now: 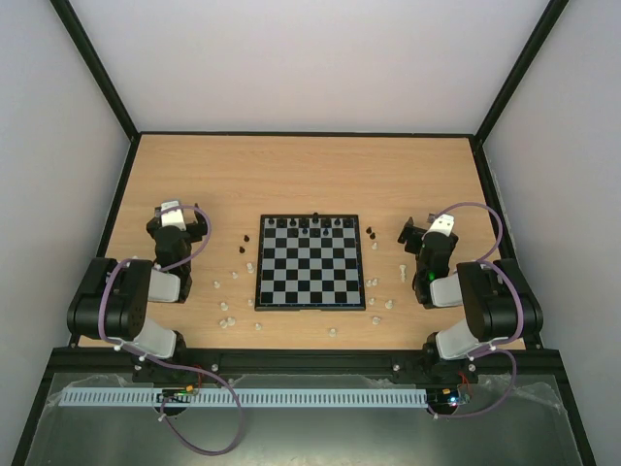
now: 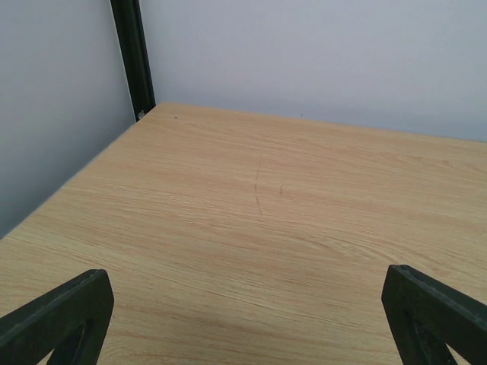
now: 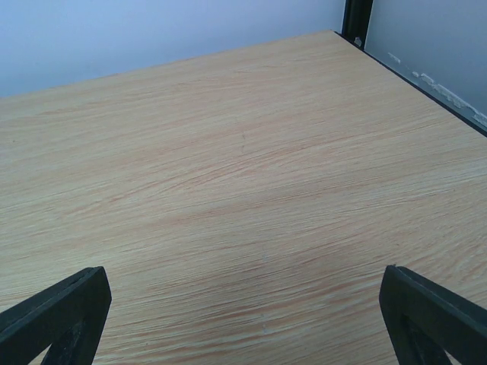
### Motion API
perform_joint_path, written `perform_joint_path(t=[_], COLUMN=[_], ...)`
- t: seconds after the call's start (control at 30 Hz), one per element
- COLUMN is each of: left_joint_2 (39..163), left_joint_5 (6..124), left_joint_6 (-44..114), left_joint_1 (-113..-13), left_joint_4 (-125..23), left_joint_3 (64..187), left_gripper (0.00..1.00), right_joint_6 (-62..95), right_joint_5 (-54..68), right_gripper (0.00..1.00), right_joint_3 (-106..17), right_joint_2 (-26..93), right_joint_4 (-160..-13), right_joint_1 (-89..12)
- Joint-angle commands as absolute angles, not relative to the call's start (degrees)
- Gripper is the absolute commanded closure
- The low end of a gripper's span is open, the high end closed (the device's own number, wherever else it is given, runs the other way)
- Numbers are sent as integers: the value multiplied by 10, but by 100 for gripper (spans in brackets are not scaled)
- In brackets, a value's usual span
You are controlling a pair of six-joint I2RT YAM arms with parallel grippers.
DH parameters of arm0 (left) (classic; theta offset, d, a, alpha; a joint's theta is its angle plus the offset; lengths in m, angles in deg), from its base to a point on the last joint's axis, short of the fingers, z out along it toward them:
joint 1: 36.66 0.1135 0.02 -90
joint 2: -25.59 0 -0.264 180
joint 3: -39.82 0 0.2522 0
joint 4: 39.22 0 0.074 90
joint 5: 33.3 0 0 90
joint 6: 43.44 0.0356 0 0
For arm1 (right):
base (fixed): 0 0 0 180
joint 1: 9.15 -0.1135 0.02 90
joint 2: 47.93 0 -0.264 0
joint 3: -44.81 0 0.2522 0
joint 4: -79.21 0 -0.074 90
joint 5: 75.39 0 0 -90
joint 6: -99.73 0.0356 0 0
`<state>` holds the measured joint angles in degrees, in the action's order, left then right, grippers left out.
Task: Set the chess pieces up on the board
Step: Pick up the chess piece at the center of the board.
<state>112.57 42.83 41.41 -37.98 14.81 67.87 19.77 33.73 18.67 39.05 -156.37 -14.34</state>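
The board, black and pale checks with a black border, lies in the middle of the table. Several black chess pieces stand on its far rows. Cream-white pieces lie scattered off the board at the near left, and more at the right. A few black pieces sit beside the far right corner. My left gripper is left of the board, open and empty. My right gripper is right of the board, open and empty. Both wrist views show only bare wood.
The wooden table is enclosed by pale walls with black frame posts at the far corners. Two black pieces stand off the board's left side. A single white piece lies near the front edge.
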Motion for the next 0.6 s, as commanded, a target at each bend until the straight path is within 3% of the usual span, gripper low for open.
perform_joint_path(t=[0.0,0.57], left_joint_2=[1128,1122], left_joint_5=[434,425], left_joint_6=[411,412], left_joint_1=[-378,-381], left_joint_4=[177,164], left_joint_3=[677,680], left_gripper=[0,0], right_joint_6=[193,193], right_joint_5=[341,342], right_gripper=[1,1], right_joint_3=[182,183], right_joint_2=[391,390], right_joint_4=[-1588,-1591], right_joint_1=[-140,-140])
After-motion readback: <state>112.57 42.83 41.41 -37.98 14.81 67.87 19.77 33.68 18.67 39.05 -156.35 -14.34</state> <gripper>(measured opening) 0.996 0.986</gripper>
